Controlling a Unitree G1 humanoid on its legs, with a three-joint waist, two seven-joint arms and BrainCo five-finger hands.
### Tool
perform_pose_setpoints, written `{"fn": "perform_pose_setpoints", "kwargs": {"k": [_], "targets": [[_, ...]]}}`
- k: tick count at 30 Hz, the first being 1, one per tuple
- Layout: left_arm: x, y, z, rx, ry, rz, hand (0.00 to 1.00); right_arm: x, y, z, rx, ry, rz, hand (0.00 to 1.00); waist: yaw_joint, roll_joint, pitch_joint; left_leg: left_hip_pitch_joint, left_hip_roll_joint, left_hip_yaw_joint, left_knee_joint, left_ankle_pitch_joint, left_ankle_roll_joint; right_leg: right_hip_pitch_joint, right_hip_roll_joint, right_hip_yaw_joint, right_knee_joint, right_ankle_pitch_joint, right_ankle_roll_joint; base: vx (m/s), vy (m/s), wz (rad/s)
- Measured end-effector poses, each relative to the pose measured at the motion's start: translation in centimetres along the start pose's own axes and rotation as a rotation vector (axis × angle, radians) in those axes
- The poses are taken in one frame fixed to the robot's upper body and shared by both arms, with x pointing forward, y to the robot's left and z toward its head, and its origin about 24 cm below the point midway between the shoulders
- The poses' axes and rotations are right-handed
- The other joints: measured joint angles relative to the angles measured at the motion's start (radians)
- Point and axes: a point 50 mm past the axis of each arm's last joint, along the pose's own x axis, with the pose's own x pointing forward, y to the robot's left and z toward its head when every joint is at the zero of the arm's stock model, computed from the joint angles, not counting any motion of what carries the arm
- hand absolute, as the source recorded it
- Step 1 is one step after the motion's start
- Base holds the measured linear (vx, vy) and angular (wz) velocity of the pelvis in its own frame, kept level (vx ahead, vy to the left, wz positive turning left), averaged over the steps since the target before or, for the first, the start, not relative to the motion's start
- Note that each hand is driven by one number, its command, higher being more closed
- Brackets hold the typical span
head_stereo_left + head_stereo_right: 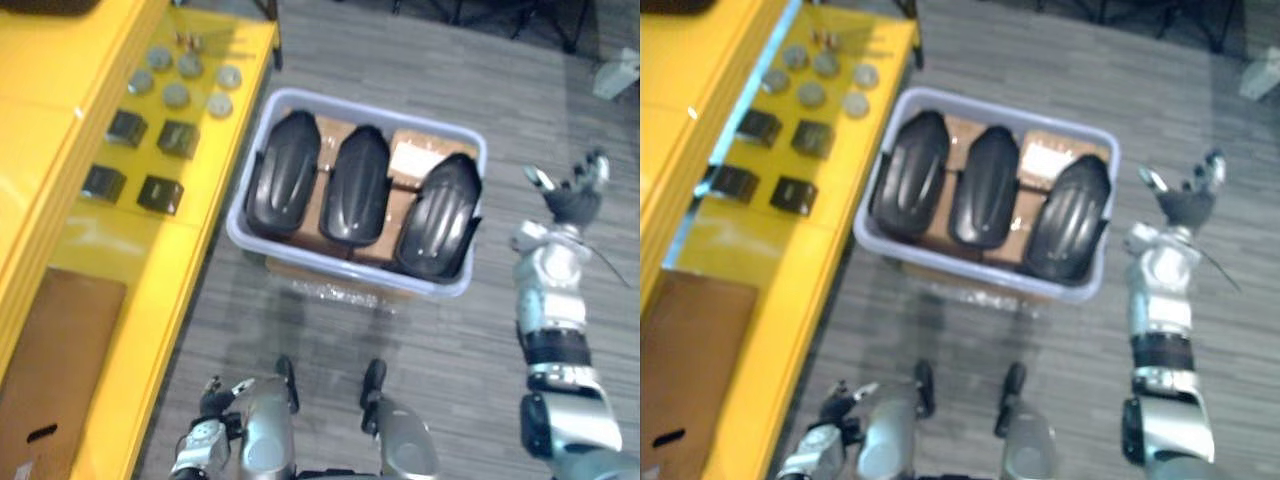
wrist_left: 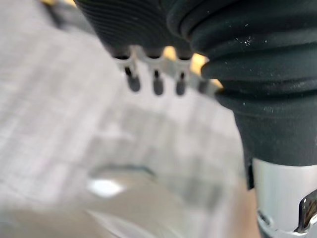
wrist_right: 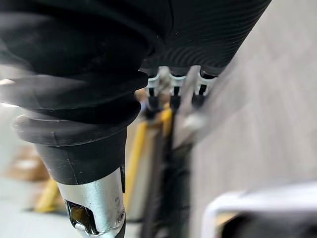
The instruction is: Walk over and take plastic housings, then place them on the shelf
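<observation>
While three housings fill the bin, the right hand hovers beside it, fingers spread, empty; the left hand hangs loose-fingered, empty, by the shelf

Left of the left robot hand, the yellow shelf runs off the picture's edge, as does the brown board lying on it. Left of the right robot hand, three plastic housings cover most of the cardboard in the bin. Beyond that hand a pale object is cut by the edge, too blurred to name. Past the left robot hand, a pale rounded shape is only a smear.
</observation>
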Motion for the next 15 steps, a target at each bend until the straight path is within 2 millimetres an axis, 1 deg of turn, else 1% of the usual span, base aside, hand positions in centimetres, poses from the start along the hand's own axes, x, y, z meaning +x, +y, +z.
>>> {"fn": "perform_pose_setpoints", "kwargs": {"k": [1,2,3,4,5,10,14,15], "targets": [[-0.1,-0.1,-0.2,-0.002,0.004,-0.003,0.0,0.4,-0.3,0.3,0.004,0.002,-0.015,0.0,0.003,0.001,0.001,-0.011,-0.005,-0.005,0.008,-0.002,0.003,-0.012,-0.005,0.0,0.016,-0.007,0.002,-0.05,0.049,0.19],[-0.1,-0.4,-0.2,-0.008,0.006,-0.013,0.0,1.0,-0.6,1.3,0.001,-0.015,-0.031,0.0,0.003,0.018,0.01,-0.028,-0.008,-0.021,0.022,-0.007,0.011,-0.019,-0.008,-0.005,0.032,-0.011,0.003,-0.06,0.051,0.19],[-0.1,-0.6,-0.2,-0.012,0.007,-0.017,0.0,1.3,-0.9,1.8,-0.001,-0.025,-0.039,0.0,0.005,0.027,0.014,-0.038,-0.008,-0.026,0.031,-0.01,0.016,-0.024,-0.008,-0.007,0.038,-0.013,0.003,-0.09,0.062,0.15],[-0.2,-0.8,-0.1,-0.016,0.002,-0.026,0.0,1.7,-1.1,2.5,0.001,-0.039,-0.053,0.0,0.014,0.032,0.017,-0.06,-0.012,-0.027,0.038,-0.011,0.021,-0.053,-0.016,-0.004,0.058,-0.016,0.003,-0.12,0.071,0.07],[-0.1,-1.0,0.0,-0.018,0.004,-0.032,0.0,2.0,-1.1,3.0,0.002,-0.043,-0.06,0.0,0.016,0.034,0.018,-0.083,-0.019,-0.027,0.041,-0.008,0.026,-0.081,-0.026,-0.002,0.075,-0.017,0.004,-0.11,0.055,0.04],[-0.3,-1.5,-0.3,-0.024,0.016,-0.063,0.0,2.2,-1.6,2.2,-0.028,0.019,-0.085,0.0,0.022,0.053,0.028,-0.123,-0.031,-0.029,0.059,0.0,0.038,-0.121,-0.042,-0.001,0.103,-0.017,0.006,-0.05,0.032,0.04],[-0.3,-1.7,-0.3,-0.053,0.025,-0.075,0.0,2.2,-1.7,2.0,-0.041,0.038,-0.087,0.0,0.023,0.053,0.028,-0.136,-0.037,-0.029,0.061,0.003,0.041,-0.138,-0.051,-0.002,0.117,-0.02,0.008,0.0,0.0,0.01],[-0.3,-1.8,-0.3,-0.054,0.023,-0.081,0.0,2.2,-1.7,2.1,-0.044,0.037,-0.088,0.0,0.022,0.057,0.03,-0.14,-0.041,-0.031,0.061,0.004,0.042,-0.145,-0.058,-0.002,0.128,-0.024,0.008,0.01,-0.002,0.07]]}}
